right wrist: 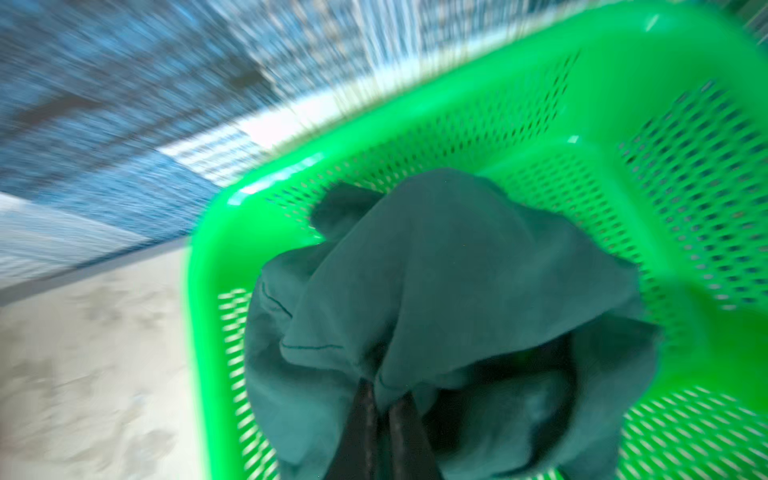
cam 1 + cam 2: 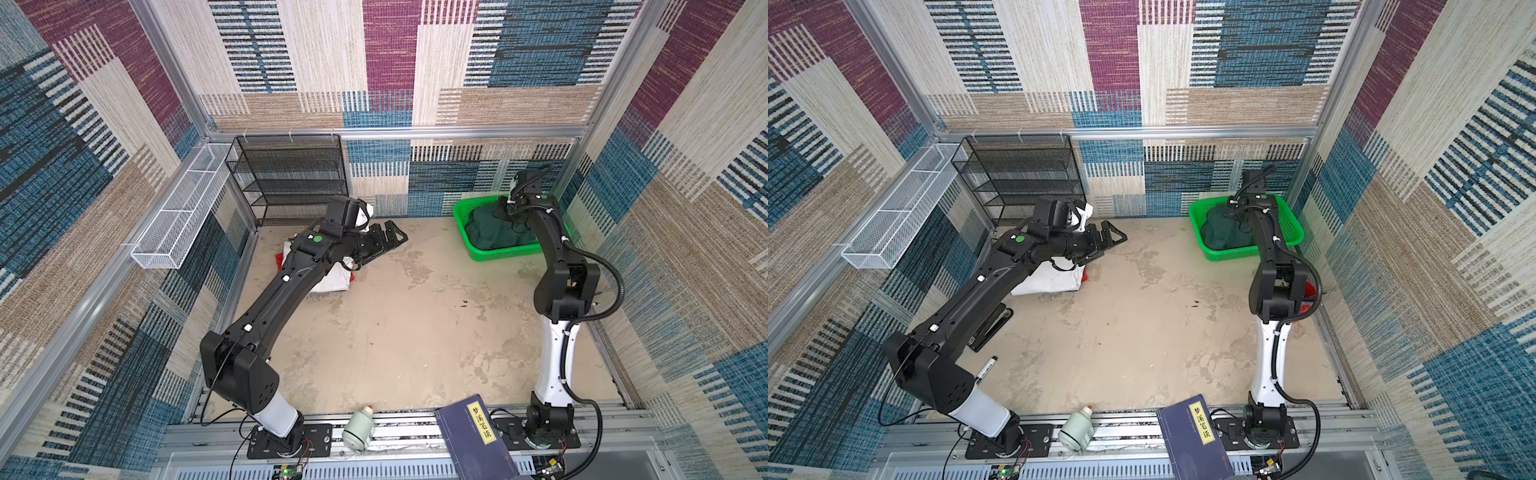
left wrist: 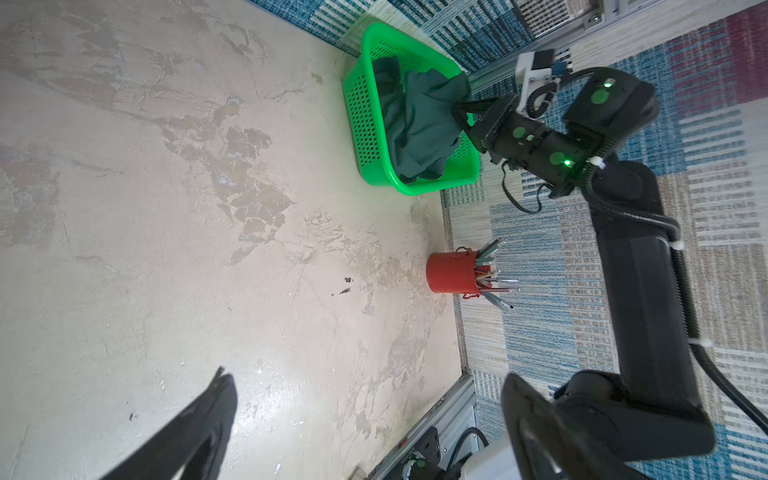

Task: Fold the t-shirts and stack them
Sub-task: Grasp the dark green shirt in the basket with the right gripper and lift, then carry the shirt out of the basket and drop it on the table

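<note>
In both top views a dark green cloth t-shirt [image 2: 484, 235] [image 2: 1223, 237] lies crumpled inside a bright green perforated plastic basket [image 2: 464, 227] at the far right corner of the mottled beige table [image 2: 415, 332]. The right arm [image 2: 546, 237] reaches down into the basket over the shirt, and from here it cannot be told whether anything is gripped. Well apart, on the left side of the table, a folded white cloth t-shirt [image 2: 332, 284] lies partly under the left arm, with a red cloth t-shirt [image 2: 279, 262] showing at its edges. The left gripper [image 2: 386, 249] hangs just beyond them, its fingers spread wide and nothing between them. In the left wrist view that gripper's two black fingers [image 3: 212, 419] stand far apart with bare table between. Beyond them the right gripper [image 3: 457, 111] is clenched on a bunch of the dark green cloth t-shirt, which rises in a peak to the fingertips at about rim height while the rest sags in the basket. A red cylindrical cup [image 3: 451, 274] full of pencils stands near the basket, not touching it. The right wrist view is smeared. Its two dark fingers [image 1: 361, 428] sit close together with a fold of the shirt pinched between their tips, and the cloth drapes away from them across the basket.
</note>
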`<action>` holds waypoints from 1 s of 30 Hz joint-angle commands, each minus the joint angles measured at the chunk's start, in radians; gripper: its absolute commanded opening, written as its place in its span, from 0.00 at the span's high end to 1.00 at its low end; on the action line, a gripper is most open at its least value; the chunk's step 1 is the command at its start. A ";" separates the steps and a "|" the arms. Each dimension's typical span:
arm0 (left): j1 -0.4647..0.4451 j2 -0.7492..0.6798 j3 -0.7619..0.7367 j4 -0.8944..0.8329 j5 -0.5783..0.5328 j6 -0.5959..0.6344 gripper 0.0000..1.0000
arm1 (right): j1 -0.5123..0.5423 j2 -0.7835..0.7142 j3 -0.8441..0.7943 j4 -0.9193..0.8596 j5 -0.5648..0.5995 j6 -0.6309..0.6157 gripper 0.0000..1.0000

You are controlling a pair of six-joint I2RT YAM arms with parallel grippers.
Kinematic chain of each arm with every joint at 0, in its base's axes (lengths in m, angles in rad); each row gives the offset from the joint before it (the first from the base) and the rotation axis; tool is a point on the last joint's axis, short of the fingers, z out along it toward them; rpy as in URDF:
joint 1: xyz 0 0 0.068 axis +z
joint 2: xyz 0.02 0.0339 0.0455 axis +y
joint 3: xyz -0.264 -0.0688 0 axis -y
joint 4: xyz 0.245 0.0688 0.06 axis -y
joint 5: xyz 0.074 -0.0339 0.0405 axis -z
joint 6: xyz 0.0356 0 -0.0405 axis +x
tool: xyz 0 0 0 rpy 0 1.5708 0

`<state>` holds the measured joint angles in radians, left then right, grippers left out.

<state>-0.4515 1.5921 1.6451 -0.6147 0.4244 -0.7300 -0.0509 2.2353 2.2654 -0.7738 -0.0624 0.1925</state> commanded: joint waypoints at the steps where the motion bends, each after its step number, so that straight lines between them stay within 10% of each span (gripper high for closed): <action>1: 0.001 -0.050 -0.014 0.009 -0.017 0.016 0.00 | 0.011 -0.124 -0.074 0.072 -0.039 0.000 1.00; 8: 0.002 -0.172 -0.022 -0.077 -0.107 0.064 0.00 | 0.048 -0.330 -0.080 0.063 -0.071 -0.013 1.00; 16: 0.002 -0.289 -0.043 -0.146 -0.171 0.092 0.00 | 0.187 -0.347 0.359 -0.129 -0.148 -0.057 1.00; 30: 0.007 -0.551 -0.360 -0.245 -0.283 0.042 0.00 | 0.740 -0.666 -0.803 0.390 -0.216 0.308 1.00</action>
<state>-0.4458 1.0599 1.3422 -0.8345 0.1558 -0.6567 0.6365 1.5505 1.5639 -0.6102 -0.2443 0.3805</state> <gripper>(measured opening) 0.997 0.065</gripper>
